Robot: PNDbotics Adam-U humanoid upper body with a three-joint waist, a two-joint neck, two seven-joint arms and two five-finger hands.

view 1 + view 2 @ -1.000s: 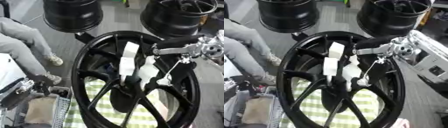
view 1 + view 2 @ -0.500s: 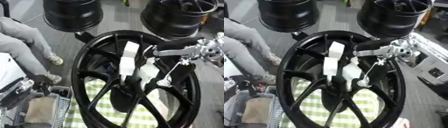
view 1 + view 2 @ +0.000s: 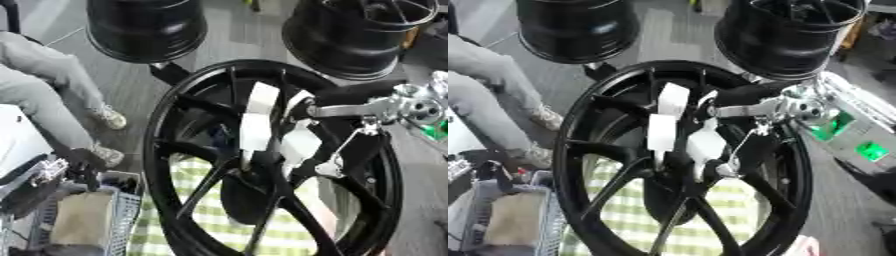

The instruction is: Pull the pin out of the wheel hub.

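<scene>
Now my right hand (image 3: 710,142) is down at the centre of the wheel hub (image 3: 262,165), barely shifted from a second ago, fingers (image 3: 302,145) curled in there, though whether they actually grip the pin I can't tell. The pin itself is hidden, so it looks still seated. My left hand (image 3: 74,167) idles low at the left edge.

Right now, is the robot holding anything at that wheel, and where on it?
It cannot be told. The right hand reaches in over the hub of the wheel, but any hold there is hidden. The left hand rests low left, away from the wheel.
</scene>
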